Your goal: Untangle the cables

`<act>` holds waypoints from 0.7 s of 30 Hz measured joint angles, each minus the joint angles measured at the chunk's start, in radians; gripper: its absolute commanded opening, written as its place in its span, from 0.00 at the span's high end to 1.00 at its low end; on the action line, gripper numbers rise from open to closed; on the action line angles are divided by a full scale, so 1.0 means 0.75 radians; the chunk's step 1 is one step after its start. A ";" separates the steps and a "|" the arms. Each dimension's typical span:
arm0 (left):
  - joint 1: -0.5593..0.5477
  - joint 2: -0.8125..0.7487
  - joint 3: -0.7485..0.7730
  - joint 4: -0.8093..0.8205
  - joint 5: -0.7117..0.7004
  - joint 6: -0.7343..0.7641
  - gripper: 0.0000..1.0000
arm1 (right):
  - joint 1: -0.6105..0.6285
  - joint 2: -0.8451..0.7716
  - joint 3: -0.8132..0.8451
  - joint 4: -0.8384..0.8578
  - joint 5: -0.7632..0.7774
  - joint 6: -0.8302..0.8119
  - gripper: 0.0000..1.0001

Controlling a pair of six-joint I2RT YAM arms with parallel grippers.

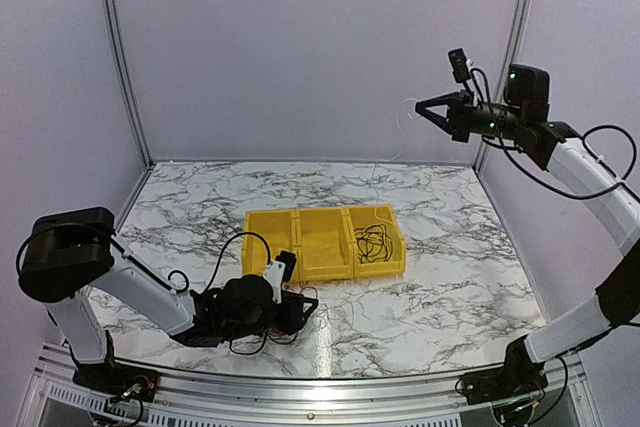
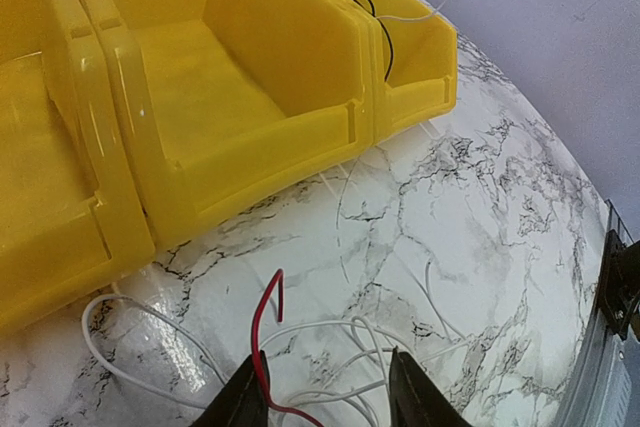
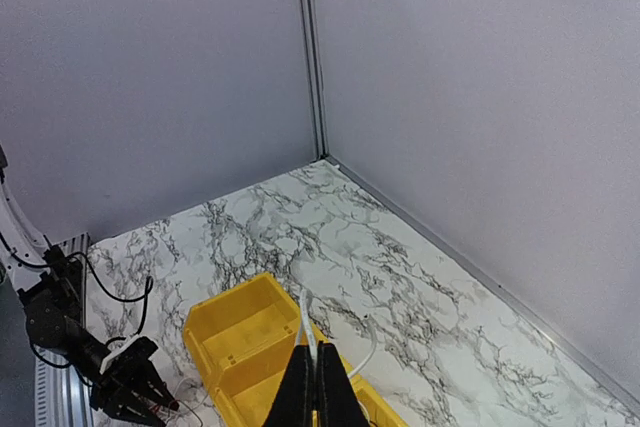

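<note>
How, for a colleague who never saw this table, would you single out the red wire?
Find the yellow plastic three-compartment bin on the marble table; the left gripper rests in front of it. At its tip lies a thin red wire, the only red among white loops.

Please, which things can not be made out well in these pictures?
- Top external: the lifted white wire below the right gripper is too thin to follow into the yellow bin.
- Left wrist: the red wire and loose white wires leave the bottom edge by the left gripper.
- Right wrist: the bottom edge cuts off the bin; its black cables do not show.
</note>
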 measured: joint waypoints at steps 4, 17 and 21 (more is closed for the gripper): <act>0.000 0.000 0.000 0.000 0.000 0.000 0.57 | 0.001 0.006 -0.114 0.001 0.033 -0.040 1.00; 0.000 0.001 0.002 -0.005 0.000 0.000 0.57 | 0.096 0.146 -0.317 -0.051 0.242 -0.257 1.00; 0.000 0.001 0.002 -0.007 0.000 -0.001 0.57 | 0.162 0.207 -0.369 -0.085 0.364 -0.343 1.00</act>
